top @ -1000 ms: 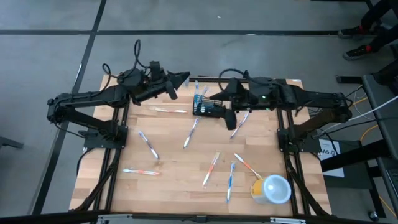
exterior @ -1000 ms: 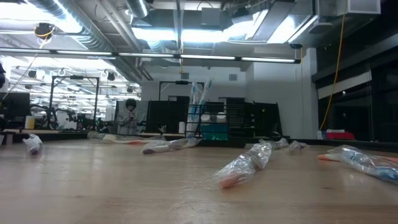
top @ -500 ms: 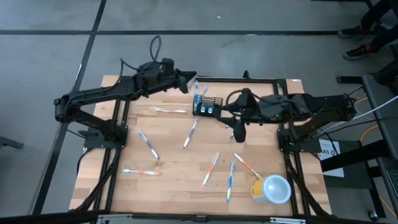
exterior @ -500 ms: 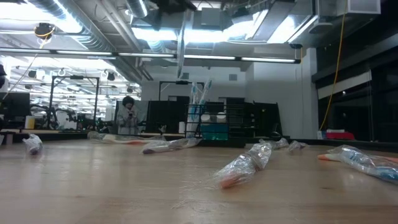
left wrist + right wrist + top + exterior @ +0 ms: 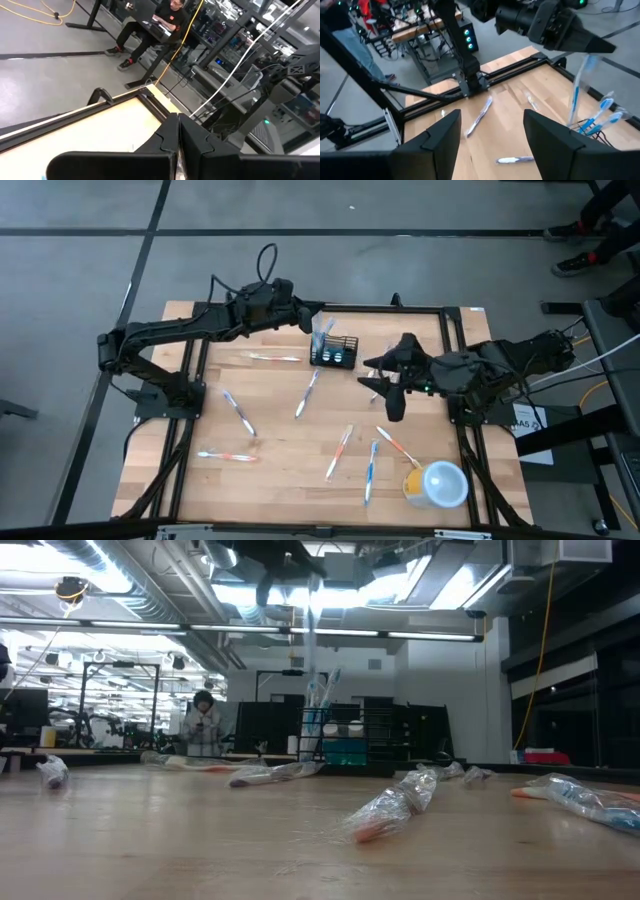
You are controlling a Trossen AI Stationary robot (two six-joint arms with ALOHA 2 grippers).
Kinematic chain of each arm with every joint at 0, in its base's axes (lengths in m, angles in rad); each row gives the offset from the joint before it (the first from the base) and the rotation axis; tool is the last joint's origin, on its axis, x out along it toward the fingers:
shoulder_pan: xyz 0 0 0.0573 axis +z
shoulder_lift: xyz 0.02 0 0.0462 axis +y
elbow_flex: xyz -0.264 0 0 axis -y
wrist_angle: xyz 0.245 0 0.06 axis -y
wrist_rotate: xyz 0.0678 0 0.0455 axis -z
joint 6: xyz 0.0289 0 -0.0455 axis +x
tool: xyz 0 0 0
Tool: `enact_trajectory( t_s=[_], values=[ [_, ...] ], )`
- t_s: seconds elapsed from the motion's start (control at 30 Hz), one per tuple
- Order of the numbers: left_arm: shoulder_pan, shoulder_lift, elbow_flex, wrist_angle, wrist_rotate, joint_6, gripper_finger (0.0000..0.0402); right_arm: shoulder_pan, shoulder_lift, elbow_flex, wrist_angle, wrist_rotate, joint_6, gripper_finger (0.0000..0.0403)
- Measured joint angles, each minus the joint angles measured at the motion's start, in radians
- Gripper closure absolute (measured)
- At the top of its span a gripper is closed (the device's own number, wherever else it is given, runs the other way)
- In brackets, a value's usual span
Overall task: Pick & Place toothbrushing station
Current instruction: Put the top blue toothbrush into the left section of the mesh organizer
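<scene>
Overhead, my left gripper (image 5: 318,321) is pinched shut on a wrapped blue toothbrush (image 5: 581,82), which hangs down just above the toothbrushing station (image 5: 334,352). That black mesh holder stands at the far middle of the table (image 5: 280,430), with blue brushes already upright in it. My right gripper (image 5: 393,406) hovers near the holder's right side, over a loose wrapped brush, fingers spread wide with nothing between them. More wrapped toothbrushes lie scattered across the wood, and a yellow cup (image 5: 436,484) sits at the near right corner
</scene>
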Motion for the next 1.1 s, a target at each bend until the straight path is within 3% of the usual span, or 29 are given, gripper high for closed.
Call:
enact_trajectory(
  t_s=[0.3,0.5,0.77,1.1],
  values=[
    [0.035,0.010,0.000,-0.003,0.037,-0.001,0.0400,0.066,-0.016,0.000,0.003,0.115,0.024,0.0186],
    [0.042,0.009,-0.009,0.000,0.030,0.012,0.0400,0.089,-0.016,0.000,0.003,0.124,0.046,0.0186],
    [0.050,0.010,-0.058,0.059,0.041,-0.019,0.0400,0.138,-0.016,0.000,0.003,0.215,0.058,0.0186],
    [0.069,0.081,-0.059,0.112,0.062,-0.031,0.0400,0.149,-0.016,0.000,0.004,0.244,0.075,0.0186]
  ],
)
